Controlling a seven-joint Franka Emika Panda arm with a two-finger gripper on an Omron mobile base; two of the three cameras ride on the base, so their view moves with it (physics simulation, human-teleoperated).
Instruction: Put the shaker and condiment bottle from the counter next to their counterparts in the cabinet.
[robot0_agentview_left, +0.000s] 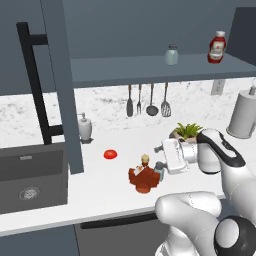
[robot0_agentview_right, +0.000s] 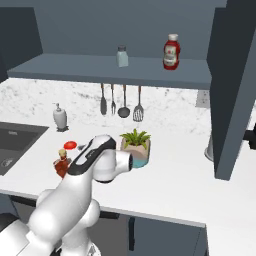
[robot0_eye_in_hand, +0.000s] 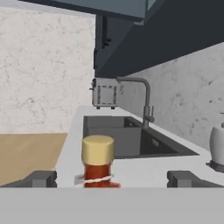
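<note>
White counter (robot0_agentview_left: 100, 190) holds condiment bottle (robot0_agentview_left: 144, 177) near front edge, right of sink (robot0_agentview_left: 30, 175). Cabinet (robot0_agentview_left: 150, 67) shelf carries counterparts only: ketchup bottle (robot0_agentview_left: 217, 47), glass shaker (robot0_agentview_left: 171, 55). Gripper (robot0_eye_in_hand: 112, 178) level with bottle neck, jaws wide apart either side, nothing held. Both placements judged outstanding; counter shaker not clearly made out.

1. No word, brand name or number can be read in any view.
2. The ketchup bottle (robot0_agentview_left: 217, 47) on the cabinet shelf (robot0_agentview_left: 150, 67) carries a label (a white patch with dark marks), too small and blurred to make out.
3. In the right base view the same label shows as a pale smudge on red, with no letters to tell.
4. The condiment bottle (robot0_eye_in_hand: 97, 162) has a bare cap and a white cord round its neck.
</note>
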